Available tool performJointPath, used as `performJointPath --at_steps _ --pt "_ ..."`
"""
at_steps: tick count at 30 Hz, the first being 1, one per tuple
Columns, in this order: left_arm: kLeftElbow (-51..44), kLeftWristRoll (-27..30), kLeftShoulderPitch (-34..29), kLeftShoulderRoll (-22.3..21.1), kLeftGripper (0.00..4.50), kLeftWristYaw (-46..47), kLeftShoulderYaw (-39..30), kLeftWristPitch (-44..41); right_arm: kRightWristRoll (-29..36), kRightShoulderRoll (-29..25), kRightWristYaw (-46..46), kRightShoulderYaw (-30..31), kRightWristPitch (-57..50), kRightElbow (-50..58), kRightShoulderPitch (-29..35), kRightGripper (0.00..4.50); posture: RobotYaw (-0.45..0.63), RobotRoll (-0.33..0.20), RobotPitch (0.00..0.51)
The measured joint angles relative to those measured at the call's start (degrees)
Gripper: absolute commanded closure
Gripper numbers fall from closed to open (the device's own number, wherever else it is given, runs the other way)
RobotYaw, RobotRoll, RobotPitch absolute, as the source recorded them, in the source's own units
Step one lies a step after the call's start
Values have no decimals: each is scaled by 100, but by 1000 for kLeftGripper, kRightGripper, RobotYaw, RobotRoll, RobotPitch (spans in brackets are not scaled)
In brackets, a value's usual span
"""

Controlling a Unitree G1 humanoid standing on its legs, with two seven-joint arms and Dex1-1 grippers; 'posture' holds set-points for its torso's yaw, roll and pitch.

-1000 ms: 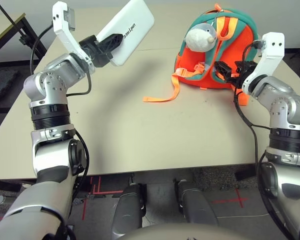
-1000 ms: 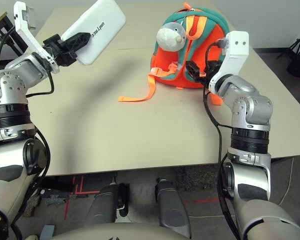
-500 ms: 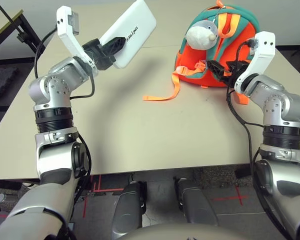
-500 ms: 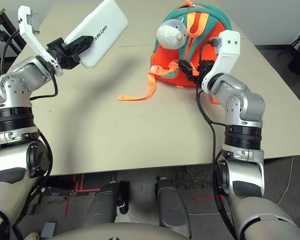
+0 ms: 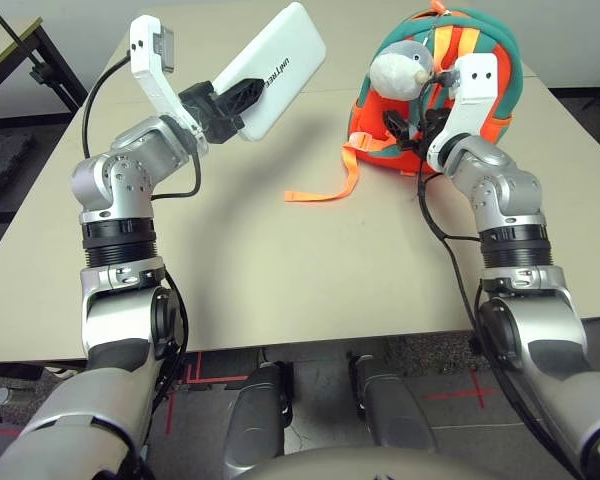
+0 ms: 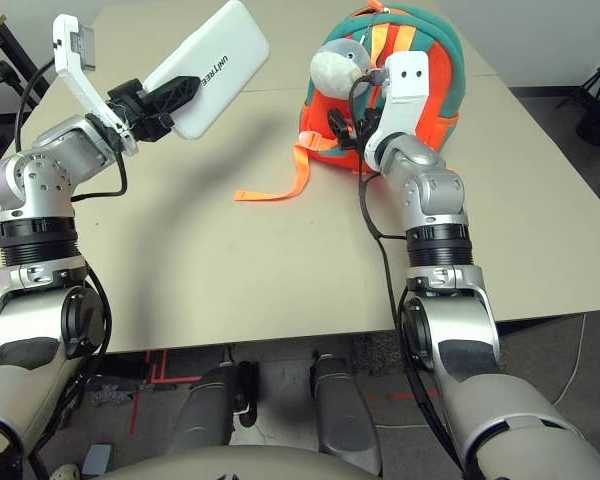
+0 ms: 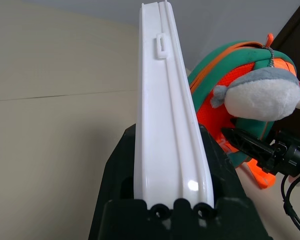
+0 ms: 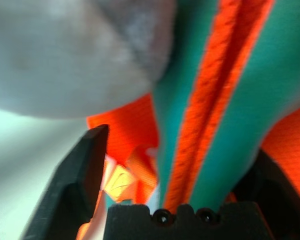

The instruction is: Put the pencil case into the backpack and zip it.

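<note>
My left gripper is shut on the lower end of the white pencil case and holds it tilted in the air over the table's far left. From the left wrist the pencil case appears edge-on between the black fingers. The orange and teal backpack stands at the far right with its grey plush charm on the front. Just under the charm, my right gripper is pressed against the backpack. Its fingers stand apart with a teal and orange band between them.
An orange strap trails from the backpack across the beige table toward the middle. The near half of the tabletop is bare. A black stand sits off the table's far-left corner.
My right arm has swung left and forward from the backpack's right side to its front under the charm. The pencil case has shifted slightly right.
</note>
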State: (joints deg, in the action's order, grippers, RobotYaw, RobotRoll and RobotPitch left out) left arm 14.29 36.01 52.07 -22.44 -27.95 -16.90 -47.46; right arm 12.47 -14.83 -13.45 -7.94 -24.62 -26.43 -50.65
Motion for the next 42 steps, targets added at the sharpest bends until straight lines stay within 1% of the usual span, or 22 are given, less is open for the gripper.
performJointPath --at_steps 2,3,6,8,9,13,16,23,32,35,39,42 --pt "-1 0 0 6 3294 21 0 0 -16 -16 -2 -12 44 -19 1 1648 -159 0 157" --pt "-3 0 0 16 3294 23 2 0 -16 -35 -10 -14 44 -12 4 2072 -162 0 157" --pt "-24 3 0 52 3294 28 7 0 16 -135 -148 -14 -80 256 86 3199 -162 0 157" --pt "-27 3 0 80 3294 32 11 0 63 -244 -264 -11 -305 621 221 3836 -167 0 157" --pt "-27 2 0 86 3294 34 13 0 101 -299 -328 -11 -464 830 291 4047 -167 0 157" --pt "-27 0 1 104 3294 34 25 0 350 -607 -605 -11 -1183 1692 529 4091 -183 0 153" --pt "-24 -3 2 115 3294 33 31 1 605 -937 -759 -36 -1833 2381 672 4091 -192 0 152" --pt "26 -13 9 130 3294 19 67 67 1354 -1597 -1010 -236 -3392 3828 918 4091 -207 0 147" --pt "135 -15 15 143 3294 -34 119 183 2313 -1706 -891 -683 -5165 5373 952 4093 -230 0 139" --pt "236 -18 35 158 3294 -64 168 218 2417 -1714 -854 -774 -5305 5499 1050 4093 -231 0 136" --pt "272 -22 57 165 3294 -133 220 262 2385 -1723 -810 -843 -5110 5562 1590 4094 -225 0 134" --pt "305 -20 116 149 3294 -234 229 267 2314 -1728 -809 -821 -4829 5561 1819 4094 -217 0 134"
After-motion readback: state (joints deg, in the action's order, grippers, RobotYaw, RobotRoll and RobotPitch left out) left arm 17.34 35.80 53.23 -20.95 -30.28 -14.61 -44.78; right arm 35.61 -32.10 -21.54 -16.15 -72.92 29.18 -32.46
